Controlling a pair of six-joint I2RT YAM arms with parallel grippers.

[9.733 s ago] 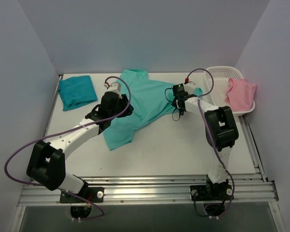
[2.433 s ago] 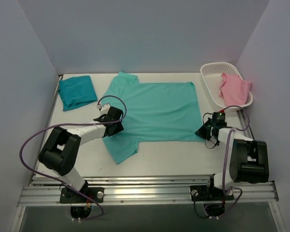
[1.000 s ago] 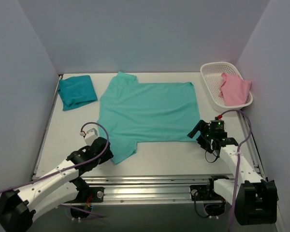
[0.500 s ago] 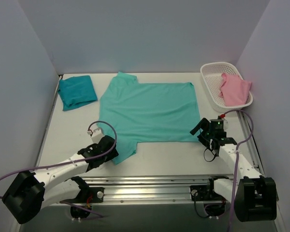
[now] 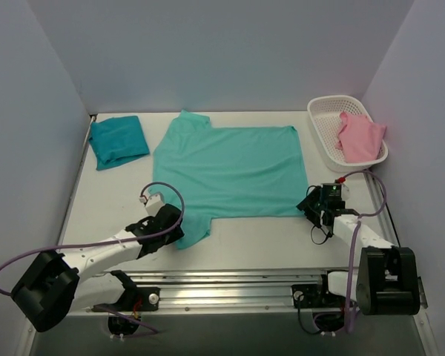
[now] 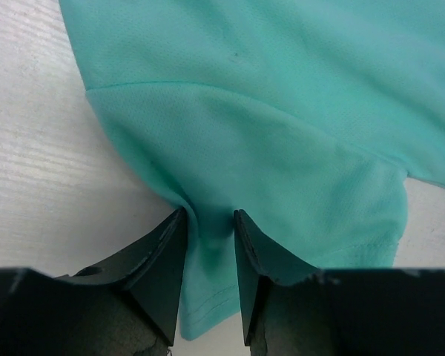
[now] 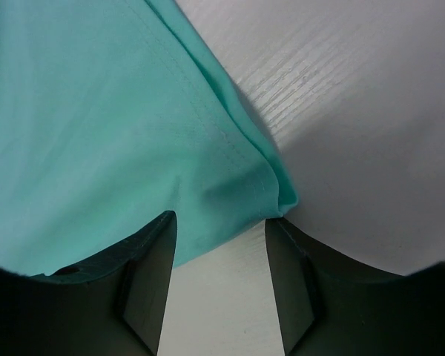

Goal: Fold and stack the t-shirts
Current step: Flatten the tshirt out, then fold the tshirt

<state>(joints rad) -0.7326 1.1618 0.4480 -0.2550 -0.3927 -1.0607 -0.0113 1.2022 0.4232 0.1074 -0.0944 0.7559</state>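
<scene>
The first fold of the mint t-shirt (image 5: 226, 170), lying spread flat on the surface (image 5: 111, 200), is being prepared. Its near sleeve (image 6: 245, 163) is lying under the still open left tool (image 6: 209, 222). The right tool (image 7: 219, 222) is being held apart around the hem corner (image 7: 274, 185) and likely needs closing before any lift. The teal t-shirt (image 5: 119, 139) is lying folded at the far left.
</scene>
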